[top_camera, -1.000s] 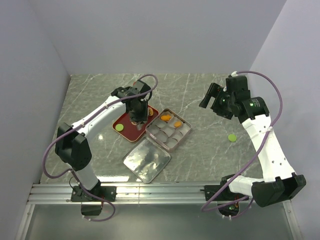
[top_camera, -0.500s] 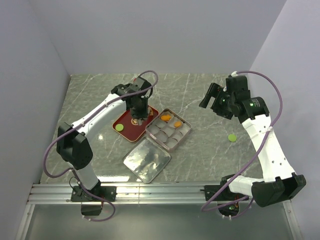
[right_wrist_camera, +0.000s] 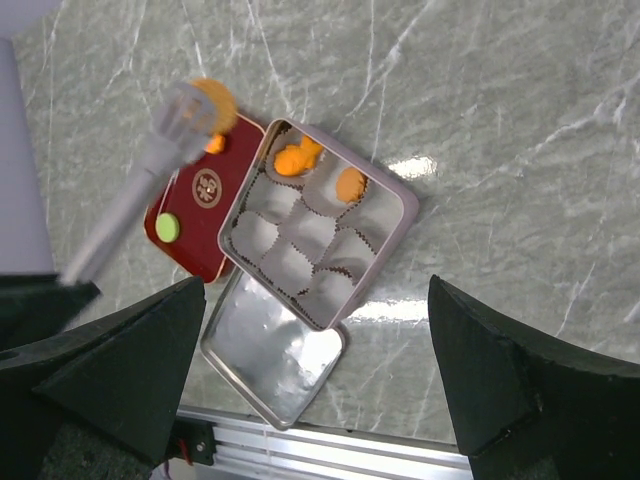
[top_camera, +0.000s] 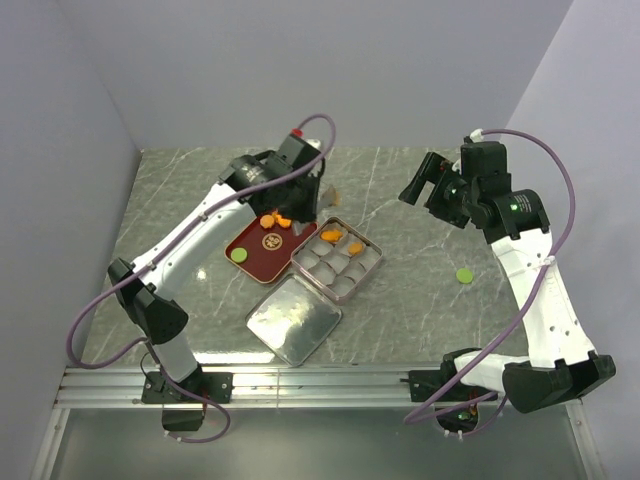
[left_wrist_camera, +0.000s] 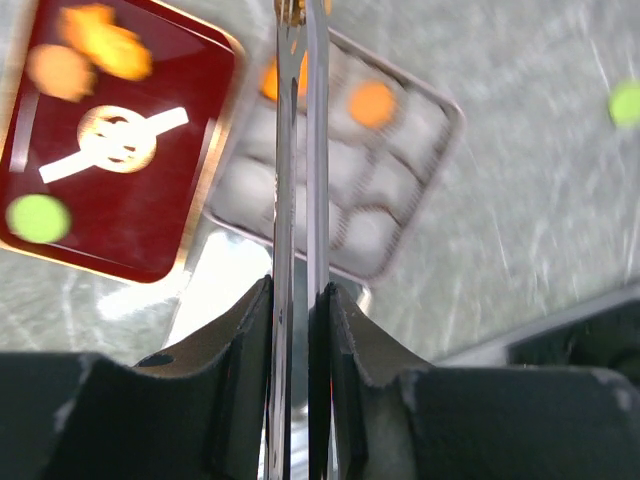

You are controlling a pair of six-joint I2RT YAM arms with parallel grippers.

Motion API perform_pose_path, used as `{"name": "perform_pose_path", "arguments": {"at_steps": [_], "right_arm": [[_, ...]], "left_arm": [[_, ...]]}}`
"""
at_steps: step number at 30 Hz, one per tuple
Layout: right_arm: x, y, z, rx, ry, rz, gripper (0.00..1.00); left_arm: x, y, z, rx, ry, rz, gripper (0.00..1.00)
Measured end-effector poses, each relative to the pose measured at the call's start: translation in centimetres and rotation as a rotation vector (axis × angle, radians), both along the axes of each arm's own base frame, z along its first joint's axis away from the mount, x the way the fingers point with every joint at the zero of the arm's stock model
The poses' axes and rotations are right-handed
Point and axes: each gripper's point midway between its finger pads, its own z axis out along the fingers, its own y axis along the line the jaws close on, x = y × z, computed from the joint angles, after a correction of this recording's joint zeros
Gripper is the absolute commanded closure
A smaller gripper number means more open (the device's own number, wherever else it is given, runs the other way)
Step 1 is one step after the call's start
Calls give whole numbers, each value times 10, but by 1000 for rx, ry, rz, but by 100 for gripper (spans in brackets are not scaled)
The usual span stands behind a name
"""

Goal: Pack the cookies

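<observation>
Grey marbled desk (top_camera: 420,300) between pale lavender walls, with two arms above it. The left arm (top_camera: 190,235) reaches across to the red tray (right_wrist_camera: 205,250). The right arm (top_camera: 535,280) stands high at the far right, well apart from the items.

An open metal tin (right_wrist_camera: 405,205) lies just beside the tray, with nine paper-lined cups in three rows. Its lid (right_wrist_camera: 270,360) lies flat next to it, on the side toward the arm bases.

Left claw (left_wrist_camera: 297,15): narrow. Its long thin fingers pinch a round orange cookie (right_wrist_camera: 212,100), which hangs near the tray's far edge, close to the tin.

Right claw (right_wrist_camera: 318,300): spread wide, with nothing between its fingers.

The other cookies are placed as follows:
- Orange pieces (right_wrist_camera: 293,160) fill one corner cup of the tin, and a round orange biscuit (right_wrist_camera: 350,183) sits in the cup beside it.
- The tray carries loose orange cookies (left_wrist_camera: 90,45) at one end and a green cookie (left_wrist_camera: 38,217) at the other.
- A stray green cookie (top_camera: 463,274) lies alone on the desk, to the right of the tin.
</observation>
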Motion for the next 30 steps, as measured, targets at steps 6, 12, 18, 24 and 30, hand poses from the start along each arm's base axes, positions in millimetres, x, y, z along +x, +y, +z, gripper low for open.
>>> {"name": "perform_pose_path", "arguments": {"at_steps": [6,12,18,24,30], "right_arm": [[-1,0,0,4,0,-2,1],[-10,-2,-6,6,8,-5,1],[-13,-1,-10,10,19,-2,2],[-14,-1,-10,13,19,1,2],[-15,2,-10,15,20,11,1]], "left_arm": [[-38,-37,-1,-18,28,-140,71],[-62,-54,-6,-28,57,-219,71],[-80,-67,-17,-15,96,-283,71],[-90,-75,-44,45,142,-317,68],[-93,-74,-71,101,180,-299,66]]}}
